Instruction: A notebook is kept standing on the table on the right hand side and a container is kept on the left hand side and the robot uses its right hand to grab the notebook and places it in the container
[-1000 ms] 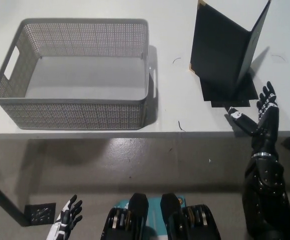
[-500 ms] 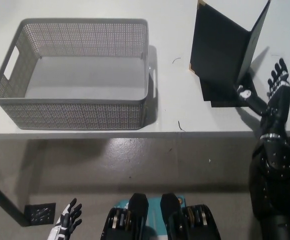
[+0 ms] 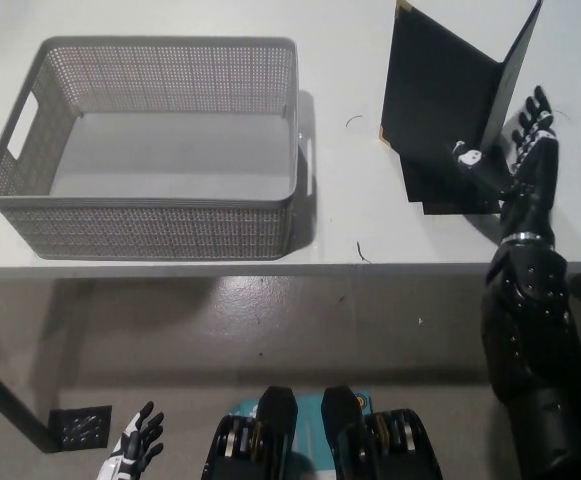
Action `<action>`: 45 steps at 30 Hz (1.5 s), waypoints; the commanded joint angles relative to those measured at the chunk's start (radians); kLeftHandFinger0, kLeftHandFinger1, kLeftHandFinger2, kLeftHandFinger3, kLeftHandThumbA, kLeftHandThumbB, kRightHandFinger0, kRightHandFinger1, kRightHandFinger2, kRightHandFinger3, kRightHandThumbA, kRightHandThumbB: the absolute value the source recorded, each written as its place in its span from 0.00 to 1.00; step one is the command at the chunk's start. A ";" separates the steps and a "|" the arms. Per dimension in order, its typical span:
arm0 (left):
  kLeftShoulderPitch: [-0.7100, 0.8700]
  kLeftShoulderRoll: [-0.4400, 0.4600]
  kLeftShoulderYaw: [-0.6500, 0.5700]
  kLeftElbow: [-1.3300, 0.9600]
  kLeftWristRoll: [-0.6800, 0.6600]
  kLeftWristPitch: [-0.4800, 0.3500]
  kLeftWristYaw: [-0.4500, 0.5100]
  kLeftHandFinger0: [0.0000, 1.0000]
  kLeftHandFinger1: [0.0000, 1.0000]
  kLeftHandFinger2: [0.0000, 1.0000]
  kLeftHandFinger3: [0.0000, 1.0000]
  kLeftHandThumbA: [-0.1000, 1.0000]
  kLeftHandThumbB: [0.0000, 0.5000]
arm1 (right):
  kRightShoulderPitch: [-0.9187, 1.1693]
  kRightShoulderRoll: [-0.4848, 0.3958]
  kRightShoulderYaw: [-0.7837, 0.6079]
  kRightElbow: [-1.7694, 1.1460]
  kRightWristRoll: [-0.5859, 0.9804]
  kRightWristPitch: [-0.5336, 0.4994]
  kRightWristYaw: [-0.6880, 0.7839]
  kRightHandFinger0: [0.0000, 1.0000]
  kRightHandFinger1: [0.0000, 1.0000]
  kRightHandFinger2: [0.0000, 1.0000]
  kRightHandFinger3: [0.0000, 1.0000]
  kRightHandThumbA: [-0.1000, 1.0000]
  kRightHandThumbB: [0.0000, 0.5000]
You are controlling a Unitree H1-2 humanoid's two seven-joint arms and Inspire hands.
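My right hand [image 3: 518,165], fingers spread, has closed in from the table edge onto the standing notebook [image 3: 450,100], far right of the empty container [image 3: 150,230]. Grasp comes next; my left hand [image 3: 138,455] hangs low, open

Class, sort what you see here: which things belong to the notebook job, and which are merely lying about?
Belongs to the job:
notebook, standing open
container
right hand, open beside the notebook

Lying about:
left hand, resting low
table
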 commanded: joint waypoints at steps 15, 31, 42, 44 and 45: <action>0.035 0.009 -0.013 -0.029 -0.033 -0.048 -0.035 1.00 1.00 1.00 1.00 1.00 0.29 | -0.420 -0.105 -0.023 0.607 0.045 -0.097 -0.148 1.00 1.00 1.00 1.00 0.92 1.00; 0.044 0.009 -0.016 -0.007 -0.035 -0.085 -0.050 1.00 1.00 1.00 1.00 1.00 0.28 | -0.527 -0.165 -0.080 0.641 0.080 -0.141 -0.313 0.00 0.00 0.41 0.49 0.00 0.28; 0.071 0.015 -0.018 -0.019 -0.038 -0.073 -0.061 1.00 1.00 1.00 1.00 1.00 0.20 | -0.515 -0.135 -0.043 0.564 0.081 -0.194 -0.315 0.00 0.06 0.53 0.57 0.00 0.26; 0.073 0.016 -0.018 -0.018 -0.029 -0.077 -0.056 1.00 1.00 1.00 1.00 1.00 0.19 | -0.513 -0.118 -0.068 0.519 0.121 -0.214 -0.278 0.00 0.08 0.55 0.62 0.00 0.21; 0.072 0.016 -0.019 -0.016 -0.028 -0.081 -0.055 1.00 1.00 1.00 1.00 1.00 0.19 | -0.516 -0.112 -0.075 0.504 0.129 -0.215 -0.279 0.00 0.07 0.53 0.65 0.00 0.21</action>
